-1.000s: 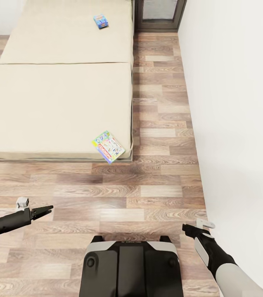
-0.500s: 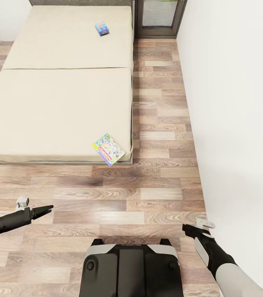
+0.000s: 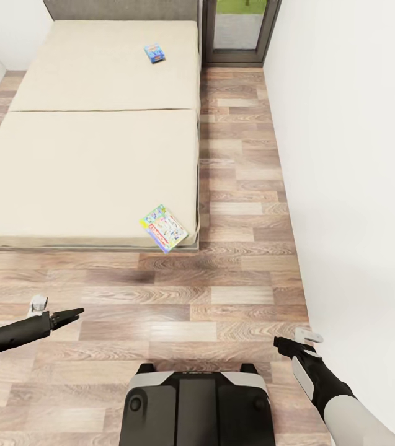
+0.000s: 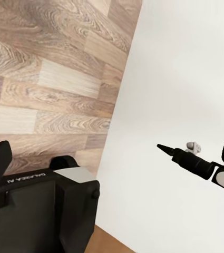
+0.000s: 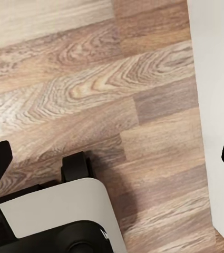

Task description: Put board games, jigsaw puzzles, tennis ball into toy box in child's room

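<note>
Two board games lie on the cream bed [image 3: 85, 167]. One with a yellow, green and red cover [image 3: 164, 228] sits at the bed's near right corner, slightly over the edge. A smaller-looking blue one [image 3: 154, 53] lies far up the bed. My left gripper [image 3: 73, 317] hangs open over the floor, well short of the bed on the left. My right gripper [image 3: 279, 342] is open and empty by the right wall; the left wrist view shows it [image 4: 162, 147] from the side. The toy box, table, puzzles and ball are out of view.
Wood-plank floor [image 3: 240, 186] runs as a corridor between the bed and the white wall [image 3: 358, 155] on the right. A dark-framed glass door [image 3: 240, 31] stands at the far end. My base [image 3: 197, 402] is at the bottom centre.
The whole picture has shifted down a little and more of the far headboard and door shows: the camera moved. The right arm keeps its pose, the left has shifted slightly to the right; nothing was picked up.
</note>
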Motion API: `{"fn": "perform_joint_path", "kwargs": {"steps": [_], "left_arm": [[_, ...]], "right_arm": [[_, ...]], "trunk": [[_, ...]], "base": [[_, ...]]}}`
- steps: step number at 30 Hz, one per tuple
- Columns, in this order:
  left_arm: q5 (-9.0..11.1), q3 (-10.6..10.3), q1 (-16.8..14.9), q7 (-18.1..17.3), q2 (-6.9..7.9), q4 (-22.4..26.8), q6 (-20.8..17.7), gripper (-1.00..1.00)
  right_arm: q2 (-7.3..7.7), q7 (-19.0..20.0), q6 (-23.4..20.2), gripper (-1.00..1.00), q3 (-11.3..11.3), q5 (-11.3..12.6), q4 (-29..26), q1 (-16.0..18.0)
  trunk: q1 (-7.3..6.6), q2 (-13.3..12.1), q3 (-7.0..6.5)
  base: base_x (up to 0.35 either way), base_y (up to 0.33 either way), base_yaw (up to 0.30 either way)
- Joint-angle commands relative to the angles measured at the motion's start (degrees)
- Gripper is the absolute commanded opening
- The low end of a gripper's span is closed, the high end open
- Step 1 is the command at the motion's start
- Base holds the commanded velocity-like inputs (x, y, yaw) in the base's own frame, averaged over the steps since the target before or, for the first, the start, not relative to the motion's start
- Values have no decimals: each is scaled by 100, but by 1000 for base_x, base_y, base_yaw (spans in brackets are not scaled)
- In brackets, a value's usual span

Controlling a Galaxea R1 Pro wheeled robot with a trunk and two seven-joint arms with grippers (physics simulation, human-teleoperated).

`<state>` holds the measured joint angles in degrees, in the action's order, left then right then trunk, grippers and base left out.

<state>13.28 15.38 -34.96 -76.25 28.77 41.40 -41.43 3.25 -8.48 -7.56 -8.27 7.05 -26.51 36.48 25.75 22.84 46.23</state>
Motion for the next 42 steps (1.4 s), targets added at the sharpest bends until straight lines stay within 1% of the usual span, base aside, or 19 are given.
{"fn": "perform_joint_path", "kwargs": {"steps": [1,7,24,37,42], "left_arm": [[11,0,-3,-9,-9,0,-58,100],[14,0,-8,2,-50,0,-58,100],[8,0,-11,7,-66,0,-58,100],[8,0,-11,9,-62,0,-58,100],[8,0,-11,8,-57,0,-58,100]], "right_arm": [[1,-22,-26,100,9,60,-12,-1],[-11,-22,-26,100,9,60,-13,-1],[-1,-22,-26,100,9,61,-12,-1],[-45,-24,-26,100,9,60,-18,-1],[-33,-23,-26,100,9,60,-15,-1]], "trunk": [[4,8,-4],[4,8,-61],[4,8,-222],[4,8,-345],[4,8,-392]], "base": [[0,0,0],[0,0,0],[0,0,0],[0,0,0],[0,0,0]]}}
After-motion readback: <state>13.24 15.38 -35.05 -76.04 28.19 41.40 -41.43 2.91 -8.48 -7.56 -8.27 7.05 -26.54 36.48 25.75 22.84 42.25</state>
